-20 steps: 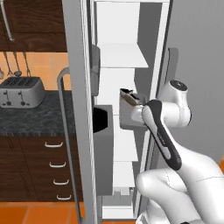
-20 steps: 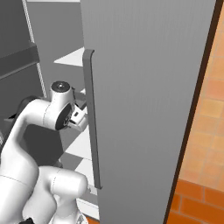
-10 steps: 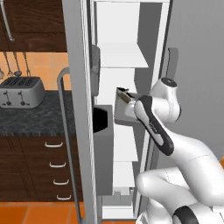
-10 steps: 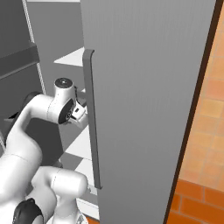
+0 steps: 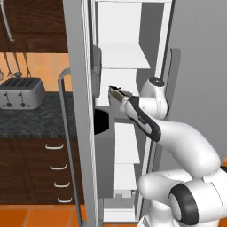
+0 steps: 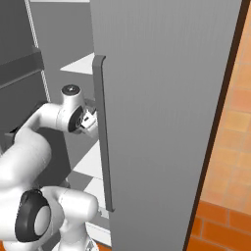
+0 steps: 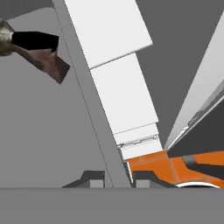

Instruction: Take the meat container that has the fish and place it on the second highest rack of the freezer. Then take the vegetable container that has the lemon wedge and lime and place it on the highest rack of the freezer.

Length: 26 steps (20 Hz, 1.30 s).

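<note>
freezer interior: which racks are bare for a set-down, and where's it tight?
Bare: the top rack under the ceiling, and the lower shelf below the arm. Tight: the second rack level, where the gripper sits at the fish container, close to the left door's inner bins.

The arm (image 5: 181,137) is built of glossy white, rounded links, swelling into bulbous shells at the joints. A black oblong inlay runs along the forearm (image 5: 144,122). Round light grey caps ringed in black close the joint ends (image 6: 30,220), and a smaller grey cap sits on the upper joint (image 6: 71,89). The end effector (image 7: 112,178) has small dark finger tips.
</note>
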Motion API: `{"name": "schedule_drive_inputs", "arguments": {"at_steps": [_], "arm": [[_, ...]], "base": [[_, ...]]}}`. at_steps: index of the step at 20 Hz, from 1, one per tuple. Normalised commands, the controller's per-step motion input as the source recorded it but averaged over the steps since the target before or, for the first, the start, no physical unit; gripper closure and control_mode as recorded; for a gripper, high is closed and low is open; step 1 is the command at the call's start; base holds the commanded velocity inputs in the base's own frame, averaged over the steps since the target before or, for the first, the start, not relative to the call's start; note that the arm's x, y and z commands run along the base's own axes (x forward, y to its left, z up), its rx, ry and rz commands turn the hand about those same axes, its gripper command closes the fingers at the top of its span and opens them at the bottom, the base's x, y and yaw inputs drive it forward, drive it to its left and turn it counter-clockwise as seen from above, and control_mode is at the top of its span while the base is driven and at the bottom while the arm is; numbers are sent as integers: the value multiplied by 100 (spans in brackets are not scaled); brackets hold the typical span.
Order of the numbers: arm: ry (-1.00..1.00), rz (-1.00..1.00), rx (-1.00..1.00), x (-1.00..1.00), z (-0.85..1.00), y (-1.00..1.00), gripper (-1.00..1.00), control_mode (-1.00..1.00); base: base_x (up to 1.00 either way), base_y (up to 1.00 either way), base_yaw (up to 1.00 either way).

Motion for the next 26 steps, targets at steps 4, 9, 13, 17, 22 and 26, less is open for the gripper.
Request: {"name": "schedule_drive_inputs", "arguments": {"at_steps": [4, 9, 13, 17, 22, 26], "arm": [[2, -12, 0, 63, -1, 0, 100, -100], [5, -17, 0, 30, -1, -14, 100, -100], [2, -15, 0, 33, -2, 0, 100, -100], [0, -15, 0, 40, -11, 5, 100, -100], [0, -6, 0, 20, -42, 2, 100, -100], [0, -2, 0, 1, -53, 0, 100, -100]], "base": [[0, 0, 0], [0, 0, 0], [0, 0, 0], [0, 0, 0], [0, 0, 0], [0, 0, 0]]}}
